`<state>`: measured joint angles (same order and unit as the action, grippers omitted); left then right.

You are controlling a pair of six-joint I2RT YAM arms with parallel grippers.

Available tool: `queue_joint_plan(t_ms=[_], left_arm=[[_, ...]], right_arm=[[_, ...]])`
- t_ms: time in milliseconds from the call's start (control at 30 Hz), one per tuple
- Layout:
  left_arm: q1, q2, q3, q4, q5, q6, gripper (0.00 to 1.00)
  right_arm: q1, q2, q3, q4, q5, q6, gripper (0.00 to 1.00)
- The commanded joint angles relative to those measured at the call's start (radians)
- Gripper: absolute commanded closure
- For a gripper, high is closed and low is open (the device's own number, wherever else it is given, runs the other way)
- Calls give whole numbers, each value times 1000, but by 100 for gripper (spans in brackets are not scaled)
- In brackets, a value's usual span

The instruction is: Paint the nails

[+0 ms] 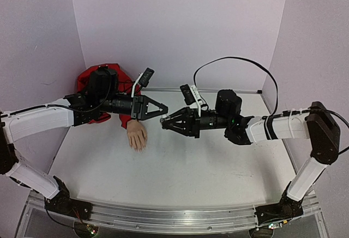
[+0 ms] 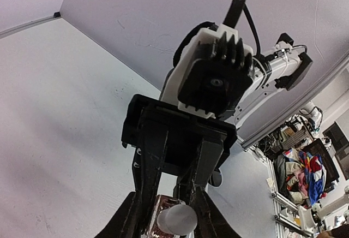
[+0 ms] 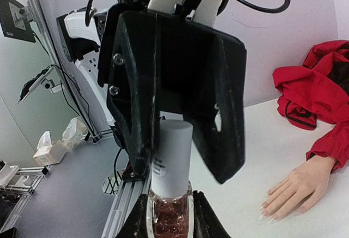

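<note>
Your overhead view shows the two arms stretched low across the table (image 1: 207, 167) and meeting nose to nose in the middle of the frame, but it is too coarse to show what sits between them. The left gripper (image 1: 164, 108) reaches in from the left and the right gripper (image 1: 163, 122) from the right. Their tips are just beside each other.

The right wrist view fills that in. At its bottom edge the right pincer is clenched on the polish bottle (image 3: 170, 219), which stands upright with pinkish glitter in it. The black fingers of your left pincer come down from the top of the frame on either side of the white cap (image 3: 172, 153). The left wrist view shows that cap end-on between its own fingers, low in the frame. From these views you cannot tell whether the left fingers are pressing on the cap or only straddling it.

The mannequin hand (image 3: 297, 186) lies palm down on the table, lower right in the right wrist view. The nails (image 3: 262, 215) point toward the bottom of the frame, well clear of both pincers. Its red sleeve (image 3: 319, 82) is bunched at the upper right.
</note>
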<state>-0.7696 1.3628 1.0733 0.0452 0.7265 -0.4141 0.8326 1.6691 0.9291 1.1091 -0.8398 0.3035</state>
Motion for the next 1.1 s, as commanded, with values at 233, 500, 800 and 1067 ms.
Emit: queue_joint_plan(t_ms=[233,500,800,1067], left_arm=[[-18,-7,12,30,-50,46,97],[-21,45,24,19,-244,-23,100],[-20,74,51,18,-164,-16,75],[-17,11,26,34,-23,13,33]], right_arm=[[5,-12,4,88,291,-41,100],[230,23,30,-50,1463,-426,100],[116,-17,-13,-28,689,-276,100],[-52,-24,-24,138,-44,15,100]])
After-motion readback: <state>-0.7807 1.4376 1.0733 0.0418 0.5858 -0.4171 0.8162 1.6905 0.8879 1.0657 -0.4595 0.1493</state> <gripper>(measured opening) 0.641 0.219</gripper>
